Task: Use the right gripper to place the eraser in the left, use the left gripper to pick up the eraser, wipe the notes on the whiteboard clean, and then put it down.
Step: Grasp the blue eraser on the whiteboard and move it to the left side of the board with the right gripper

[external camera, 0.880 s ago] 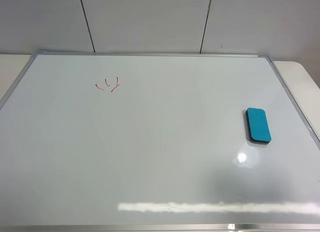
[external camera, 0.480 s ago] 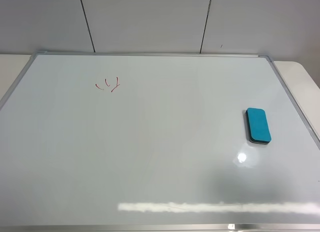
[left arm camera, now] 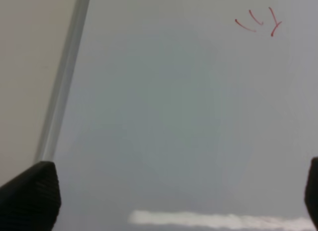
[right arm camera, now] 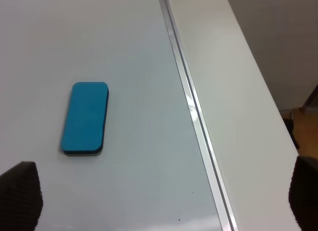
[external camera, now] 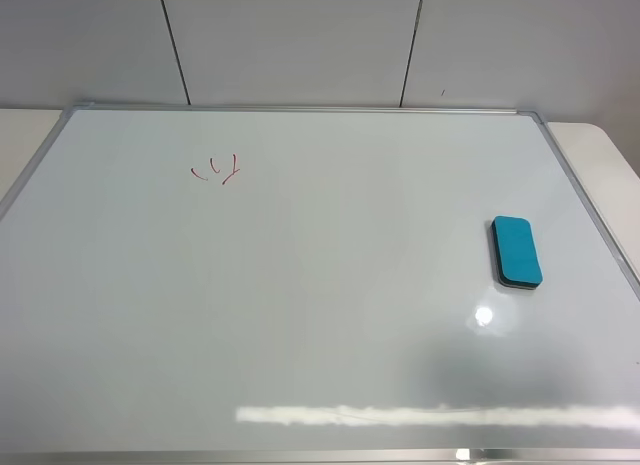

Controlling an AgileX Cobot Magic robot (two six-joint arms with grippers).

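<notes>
The teal-blue eraser [external camera: 516, 250] lies flat on the whiteboard [external camera: 320, 315] near its right edge, with nothing touching it. The red notes [external camera: 216, 169] sit at the board's upper left. Neither arm shows in the exterior high view. In the left wrist view my left gripper [left arm camera: 174, 196] stands open above bare board, its fingertips [left arm camera: 31, 193] at the frame's corners and the notes [left arm camera: 258, 22] well ahead of them. In the right wrist view my right gripper [right arm camera: 164, 196] stands open over the board, with the eraser [right arm camera: 84, 117] lying ahead of it, apart from both fingers.
A thin silver frame [external camera: 590, 210] rims the board, and a pale table [external camera: 610, 155] shows beyond its right edge. A grey panelled wall [external camera: 300, 45] rises behind. The frame [right arm camera: 194, 116] runs between my right fingers.
</notes>
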